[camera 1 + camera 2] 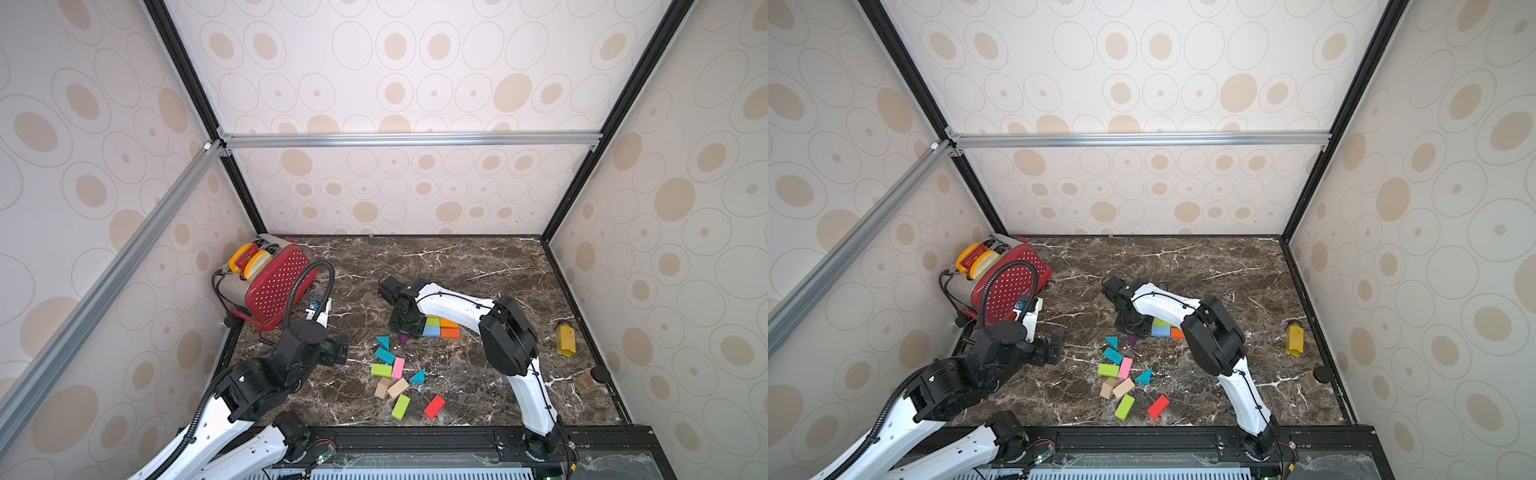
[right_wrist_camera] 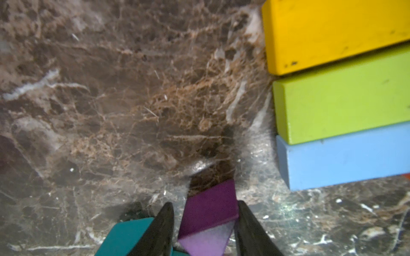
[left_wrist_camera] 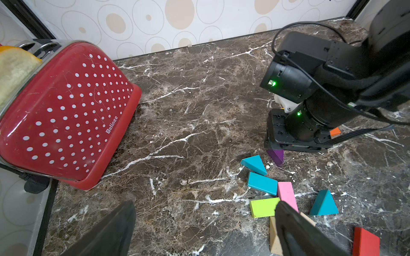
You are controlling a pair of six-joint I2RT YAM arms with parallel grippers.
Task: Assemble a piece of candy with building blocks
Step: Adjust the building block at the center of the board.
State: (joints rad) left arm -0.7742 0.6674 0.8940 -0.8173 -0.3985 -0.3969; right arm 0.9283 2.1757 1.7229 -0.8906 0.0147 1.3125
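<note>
Purple wedge [image 2: 210,212] between right pincer [image 2: 205,223] fingers, on marble.

The counter [image 1: 478,266] is dark brown marble with white veins. The walls [image 1: 415,83] are cream, patterned with tan ovals inside thin rings. The toaster [image 1: 276,286] is red with white dots. Beside the purple wedge [image 2: 209,209] lie a yellow brick [image 2: 332,33], a lime brick [image 2: 341,104] and a light blue brick [image 2: 346,159]. Near the purple wedge are a teal wedge [image 3: 254,164], a teal brick [image 3: 261,183], a pink brick [image 3: 286,193], tan bricks [image 1: 390,387] and a red brick [image 1: 434,406]. Both arms are white and black.
</note>
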